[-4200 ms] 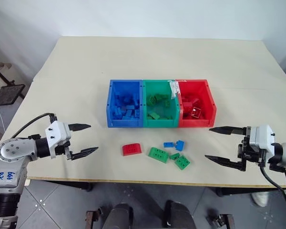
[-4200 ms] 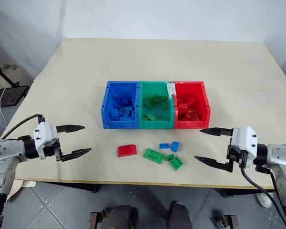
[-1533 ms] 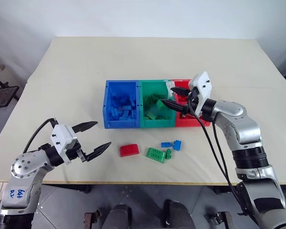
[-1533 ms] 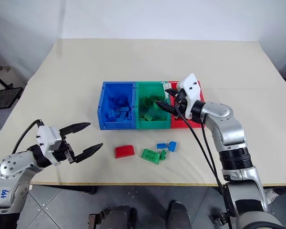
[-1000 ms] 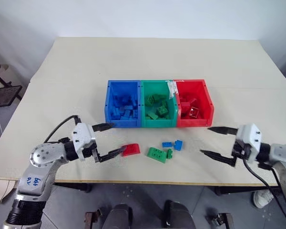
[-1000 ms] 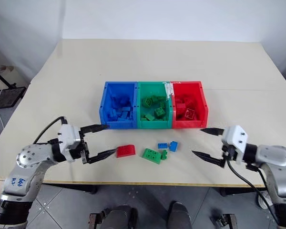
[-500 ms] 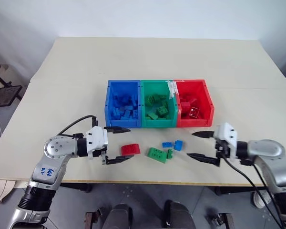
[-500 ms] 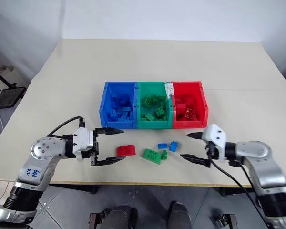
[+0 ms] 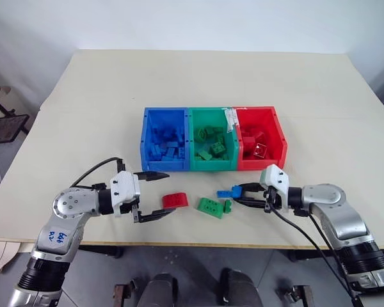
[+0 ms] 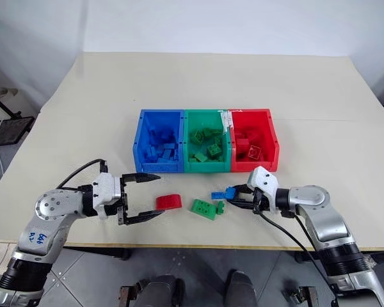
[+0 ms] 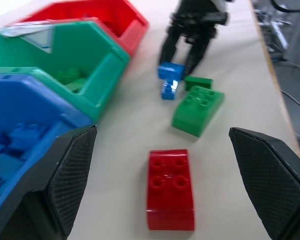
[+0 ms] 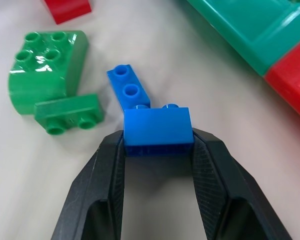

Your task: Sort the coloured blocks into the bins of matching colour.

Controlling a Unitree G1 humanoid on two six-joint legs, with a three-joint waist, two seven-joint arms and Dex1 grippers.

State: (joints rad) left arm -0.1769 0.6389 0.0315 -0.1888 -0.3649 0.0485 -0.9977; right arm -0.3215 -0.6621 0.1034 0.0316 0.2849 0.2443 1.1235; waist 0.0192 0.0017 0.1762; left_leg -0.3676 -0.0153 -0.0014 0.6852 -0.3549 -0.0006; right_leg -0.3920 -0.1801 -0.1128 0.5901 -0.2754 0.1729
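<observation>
Two black fingers of the right gripper [image 12: 157, 150] clamp a blue brick [image 12: 158, 129] just before the green bin [image 9: 211, 144]; a shallow grip could drop it. Left gripper [image 9: 155, 195] gapes near the red brick [image 9: 175, 200].

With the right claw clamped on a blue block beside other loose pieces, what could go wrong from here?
The right claw pinches the blue block only at its near edge, so it may slip out on lifting. A second blue block lies against it and could get dragged along. The small green block sits close by and might be nudged.
</observation>
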